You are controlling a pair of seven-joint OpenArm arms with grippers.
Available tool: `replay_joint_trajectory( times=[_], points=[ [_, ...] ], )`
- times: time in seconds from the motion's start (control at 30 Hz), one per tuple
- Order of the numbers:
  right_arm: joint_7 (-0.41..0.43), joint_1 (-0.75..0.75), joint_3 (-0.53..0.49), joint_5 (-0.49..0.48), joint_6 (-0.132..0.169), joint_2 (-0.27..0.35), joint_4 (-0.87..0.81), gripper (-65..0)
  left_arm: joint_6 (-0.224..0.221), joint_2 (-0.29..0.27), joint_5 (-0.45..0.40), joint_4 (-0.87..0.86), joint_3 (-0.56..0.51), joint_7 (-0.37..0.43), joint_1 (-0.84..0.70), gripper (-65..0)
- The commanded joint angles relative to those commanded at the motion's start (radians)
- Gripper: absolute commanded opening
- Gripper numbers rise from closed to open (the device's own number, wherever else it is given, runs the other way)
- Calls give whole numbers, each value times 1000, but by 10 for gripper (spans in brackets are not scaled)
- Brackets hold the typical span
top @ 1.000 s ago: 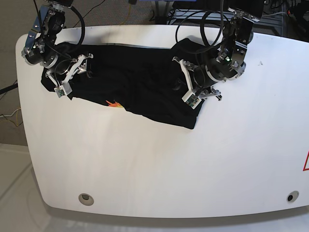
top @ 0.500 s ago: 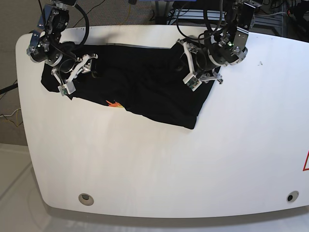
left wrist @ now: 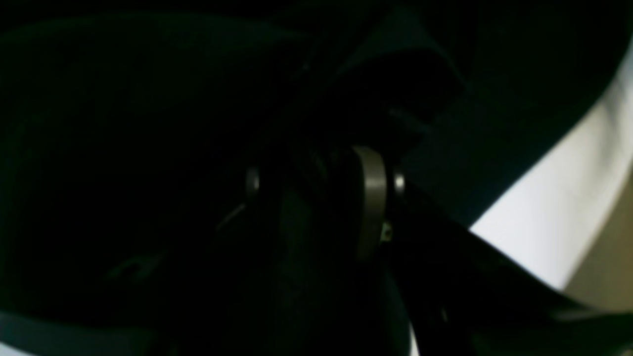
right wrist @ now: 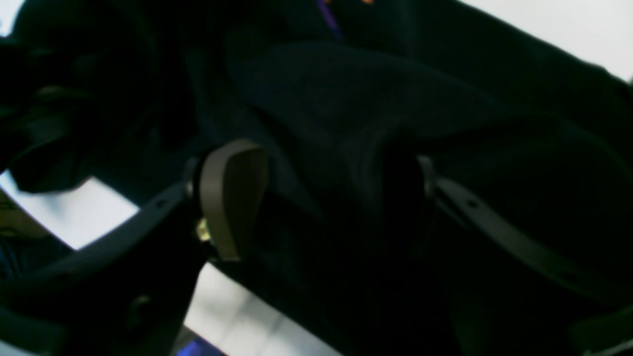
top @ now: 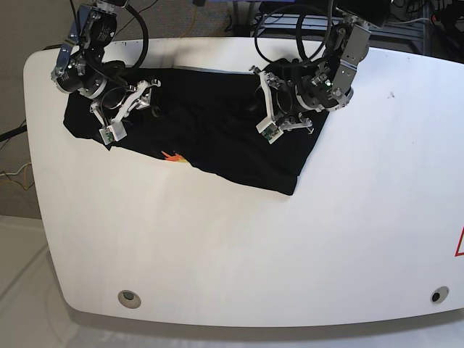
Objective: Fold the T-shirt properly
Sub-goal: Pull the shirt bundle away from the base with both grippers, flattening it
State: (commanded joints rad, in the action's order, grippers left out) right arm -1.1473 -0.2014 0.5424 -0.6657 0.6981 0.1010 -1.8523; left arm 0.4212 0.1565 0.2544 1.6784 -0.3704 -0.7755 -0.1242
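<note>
A: So, where does the T-shirt (top: 217, 138) lie?

B: Spread and rumpled across the far part of the white table (top: 254, 254), its small orange print (top: 172, 155) near the front hem. It sits on bare tabletop, inside nothing.

A: And the left gripper (top: 274, 101)?

B: On the right side of the base view, low over the shirt's right end. In the left wrist view its fingers (left wrist: 371, 198) stand a little apart with dark cloth bunched between them. The picture is too dark to tell whether they pinch it.

A: The right gripper (top: 129, 109)?

B: At the shirt's other end. In the right wrist view its fingers (right wrist: 232, 198) are spread wide, with a raised fold of black cloth (right wrist: 346, 123) between them; nothing is clamped.
</note>
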Motion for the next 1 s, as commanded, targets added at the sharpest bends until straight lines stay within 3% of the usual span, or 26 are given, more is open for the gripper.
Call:
replay_joint_trajectory(
  times=[0.27, 0.33, 0.47, 0.67, 0.73, 1.0],
  points=[
    [6, 4, 213, 5, 0, 13, 59, -251, -3, 8, -2, 41, 32, -13, -18, -444],
    [8, 15, 343, 3, 0, 38, 143, -243, -5, 18, -2, 66, 36, -8, -30, -434],
    [6, 23, 410, -24, 0, 76, 231, -216, -5, 27, -6, 82, 39, -5, -35, -430],
    [6, 31, 455, -104, 0, 155, 369, -163, -5, 40, -14, 91, 38, 9, -45, -424],
    [15, 41, 482, -172, 0, 218, 494, -145, -3, 47, -8, 78, 32, 12, -44, -426],
    [11, 51, 383, -215, 0, 232, 493, -153, -7, 51, 6, 65, 34, 20, -48, -430]
  ],
)
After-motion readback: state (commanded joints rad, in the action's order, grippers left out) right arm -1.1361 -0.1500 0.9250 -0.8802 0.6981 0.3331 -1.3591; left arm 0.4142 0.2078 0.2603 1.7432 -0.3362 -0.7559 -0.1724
